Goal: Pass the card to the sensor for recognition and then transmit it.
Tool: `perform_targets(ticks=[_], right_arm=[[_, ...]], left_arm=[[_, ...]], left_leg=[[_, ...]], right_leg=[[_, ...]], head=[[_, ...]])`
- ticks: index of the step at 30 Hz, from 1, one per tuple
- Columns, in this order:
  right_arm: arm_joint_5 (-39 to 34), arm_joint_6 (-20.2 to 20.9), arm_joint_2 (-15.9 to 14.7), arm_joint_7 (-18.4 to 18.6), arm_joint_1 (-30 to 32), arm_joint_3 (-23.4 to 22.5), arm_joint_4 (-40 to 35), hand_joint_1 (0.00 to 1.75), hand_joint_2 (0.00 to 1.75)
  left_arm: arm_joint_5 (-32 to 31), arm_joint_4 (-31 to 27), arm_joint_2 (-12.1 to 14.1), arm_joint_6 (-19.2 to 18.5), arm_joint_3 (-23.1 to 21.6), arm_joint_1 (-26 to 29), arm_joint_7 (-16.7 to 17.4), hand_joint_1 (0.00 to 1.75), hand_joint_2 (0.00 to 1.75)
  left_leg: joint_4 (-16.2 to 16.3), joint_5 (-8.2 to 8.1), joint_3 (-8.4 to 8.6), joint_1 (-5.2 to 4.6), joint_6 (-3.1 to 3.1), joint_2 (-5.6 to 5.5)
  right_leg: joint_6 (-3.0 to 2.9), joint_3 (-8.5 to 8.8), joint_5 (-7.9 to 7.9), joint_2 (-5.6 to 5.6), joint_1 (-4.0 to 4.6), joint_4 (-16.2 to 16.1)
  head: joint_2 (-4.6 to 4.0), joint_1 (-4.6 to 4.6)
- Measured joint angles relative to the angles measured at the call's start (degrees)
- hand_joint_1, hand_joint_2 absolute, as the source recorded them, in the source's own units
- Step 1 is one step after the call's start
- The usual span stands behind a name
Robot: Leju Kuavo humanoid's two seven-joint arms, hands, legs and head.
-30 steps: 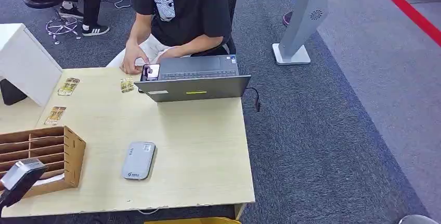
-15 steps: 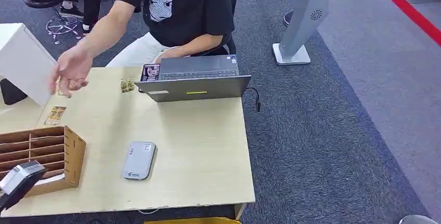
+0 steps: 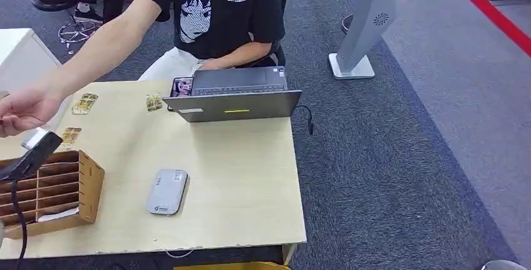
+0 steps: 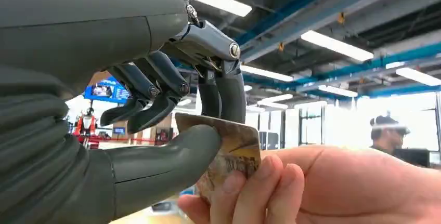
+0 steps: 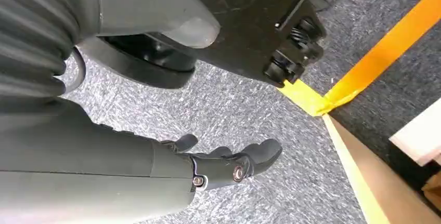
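Left hand (image 4: 171, 130): thumb and darker fingers (image 4: 223, 94) pinch one end of the card (image 4: 234, 154); most of the card's face is hidden by the thumb and by the person's hand (image 4: 291, 187), which grips its other end. Print on the card too blurred to read. In the head view that person's hand (image 3: 25, 110) reaches to the picture's left edge, just above the tilted grey part of the robot's own left wrist, which is cut off at that edge.

Right hand (image 5: 208, 167): hangs over grey carpet, holds nothing, fingers loosely spread and slightly bent.

Surface: pale wood table (image 3: 238, 182). On it a grey sensor (image 3: 167, 192), a wooden slotted rack (image 3: 56, 192), an open laptop (image 3: 235, 98), and loose cards (image 3: 84, 103) near the far left corner. Room: blue-grey carpet, grey floor stand (image 3: 366, 25), red floor line.

Against half a second earlier: the person's arm has stretched further toward the left edge, and the robot's left wrist has risen from the table's near corner to above the rack.
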Motion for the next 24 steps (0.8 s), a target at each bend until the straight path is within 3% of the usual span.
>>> perform_targets(ticks=[14,15,16,24], right_arm=[[0.02,0.44,0.24,-0.11,-0.64,0.00,0.98,0.00,1.75],[0.02,0.44,0.26,-0.15,-0.67,0.00,1.07,0.00,1.75],[0.04,0.44,0.31,-0.17,-0.69,0.00,1.16,0.00,1.75],[0.98,0.52,0.33,0.59,-0.93,0.00,1.42,0.00,1.75]], left_arm=[[0.17,4.73,-0.35,2.14,-2.73,-2.51,0.44,1.75,1.75],[0.30,4.81,-0.44,2.38,-2.76,-2.51,0.44,0.42,1.75],[0.55,4.88,-0.50,2.62,-2.76,-2.50,0.44,0.00,1.75],[5.47,5.67,-1.46,1.84,-2.87,-2.50,-0.87,0.00,1.75]], left_leg=[[0.00,-0.03,-0.08,0.00,0.03,0.16],[0.00,-0.04,-0.09,0.00,0.04,0.16],[0.00,-0.05,-0.09,0.00,0.06,0.16],[0.00,-0.05,-0.10,0.00,0.06,0.15]], right_leg=[[0.02,-0.13,0.10,0.18,-0.01,-0.01],[0.02,-0.14,0.09,0.18,-0.01,-0.02],[0.02,-0.14,0.09,0.18,-0.01,-0.02],[0.02,-0.15,0.09,0.17,-0.01,-0.03]], head=[[0.00,0.00],[0.00,0.00],[0.00,0.00],[0.00,0.00]])
